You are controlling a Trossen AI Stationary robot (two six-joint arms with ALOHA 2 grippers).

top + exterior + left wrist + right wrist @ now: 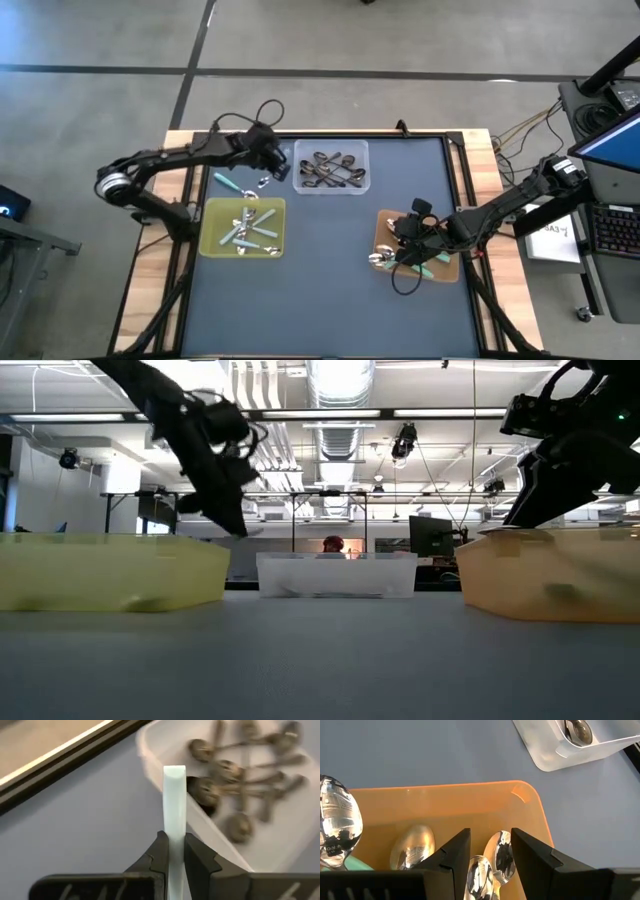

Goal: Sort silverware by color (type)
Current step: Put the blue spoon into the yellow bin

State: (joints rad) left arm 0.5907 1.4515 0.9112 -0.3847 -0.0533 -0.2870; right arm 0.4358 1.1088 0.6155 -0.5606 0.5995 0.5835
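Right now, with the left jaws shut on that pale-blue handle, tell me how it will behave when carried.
The pale-blue handle stands straight out of the left gripper, so it is probably stiff. It looks smooth and is pinched across a narrow width, so it may slip or pivot. Being slim, it is likely light.

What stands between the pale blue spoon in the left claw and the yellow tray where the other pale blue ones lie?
Another pale-blue-handled spoon does. The left gripper is shut on the pale-blue-handled spoon near the clear tray. The yellow tray lies just beside it, with that other spoon on the table between them.
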